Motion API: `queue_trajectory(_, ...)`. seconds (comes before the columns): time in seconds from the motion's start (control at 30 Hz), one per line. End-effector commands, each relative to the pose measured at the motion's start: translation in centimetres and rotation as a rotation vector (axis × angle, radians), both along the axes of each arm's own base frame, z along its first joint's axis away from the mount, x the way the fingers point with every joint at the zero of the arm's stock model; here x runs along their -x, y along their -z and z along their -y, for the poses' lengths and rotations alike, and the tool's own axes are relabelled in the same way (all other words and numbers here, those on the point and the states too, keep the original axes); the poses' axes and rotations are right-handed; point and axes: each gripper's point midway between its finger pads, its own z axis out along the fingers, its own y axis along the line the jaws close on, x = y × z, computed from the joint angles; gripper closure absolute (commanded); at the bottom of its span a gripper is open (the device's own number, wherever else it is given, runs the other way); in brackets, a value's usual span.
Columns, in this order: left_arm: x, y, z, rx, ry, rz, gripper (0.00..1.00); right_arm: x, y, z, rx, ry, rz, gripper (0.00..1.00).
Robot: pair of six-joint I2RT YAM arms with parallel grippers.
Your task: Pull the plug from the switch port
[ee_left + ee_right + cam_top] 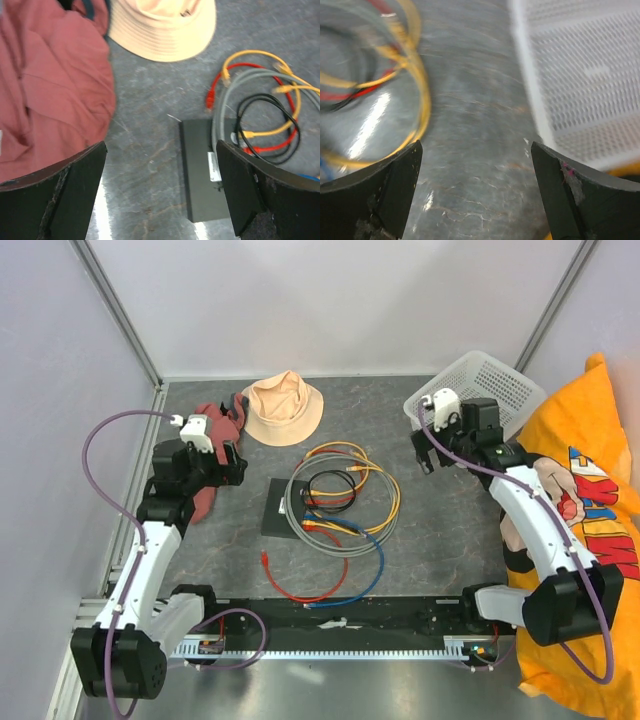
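The switch (281,507) is a flat black box in the middle of the table. It also shows in the left wrist view (199,170). A coil of grey, yellow, black, red and blue cables (345,495) lies over its right side. Yellow plug ends (320,526) sit by its right edge. I cannot tell which plug is in a port. My left gripper (233,465) hangs open and empty left of the switch, and in its wrist view (161,167) it is over bare table beside the box. My right gripper (424,454) is open and empty, right of the coil (476,160).
A peach hat (283,408) lies at the back, with red cloth (205,455) under my left arm. A white basket (478,395) stands at the back right by my right gripper. An orange cushion (590,490) fills the right edge. Loose red and blue cable ends (320,590) trail towards the front.
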Motion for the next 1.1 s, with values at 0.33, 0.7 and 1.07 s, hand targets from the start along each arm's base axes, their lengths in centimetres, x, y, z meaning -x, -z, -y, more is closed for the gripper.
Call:
queue_trajectory(0.33, 1.0, 8.2, 4.9, 0.437, -0.067, -0.467, 0.05, 10.3, 2.9, -18.6, 0.008, -0.849, -0.162, 0.04)
queue_trajectory(0.7, 1.6, 13.6, 4.9, 0.47, -0.168, -0.624, 0.13, 6.5, 5.3, -25.3, -0.181, -0.728, -0.285, 0.03)
queue_trajectory(1.07, 2.2, 15.1, 5.0, 0.485, -0.221, -0.717, 0.19, 0.0, 10.0, -28.8, -0.156, -0.576, -0.298, 0.05)
